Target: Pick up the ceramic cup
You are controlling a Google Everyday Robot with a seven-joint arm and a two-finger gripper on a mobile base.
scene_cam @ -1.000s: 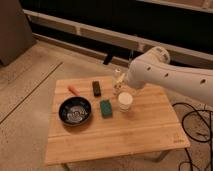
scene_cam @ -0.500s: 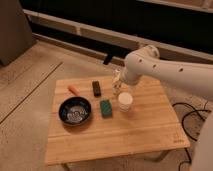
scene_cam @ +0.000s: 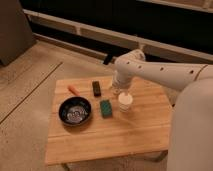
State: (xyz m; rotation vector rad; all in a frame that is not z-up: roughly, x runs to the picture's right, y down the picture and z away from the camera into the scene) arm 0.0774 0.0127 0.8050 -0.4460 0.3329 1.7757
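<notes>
Cup (scene_cam: 125, 101) stands upright on the wooden bench (scene_cam: 115, 137), right of centre. From the left: a small orange piece (scene_cam: 73, 89) lies near the back edge with a dark bowl (scene_cam: 61, 111) in front of it, then a dark block (scene_cam: 96, 88) and, in front of that, a green sponge (scene_cam: 105, 108) just left of the cup. The tool (scene_cam: 119, 90) hangs just behind and above the cup — apart or together, one cannot tell. A white arm (scene_cam: 160, 75) reaches in from the right.

Small white handleless ceramic cup (scene_cam: 125, 102), upright on the table (scene_cam: 142, 136) beside the green sponge (scene_cam: 105, 108), claw (scene_cam: 119, 90) just behind it.
</notes>
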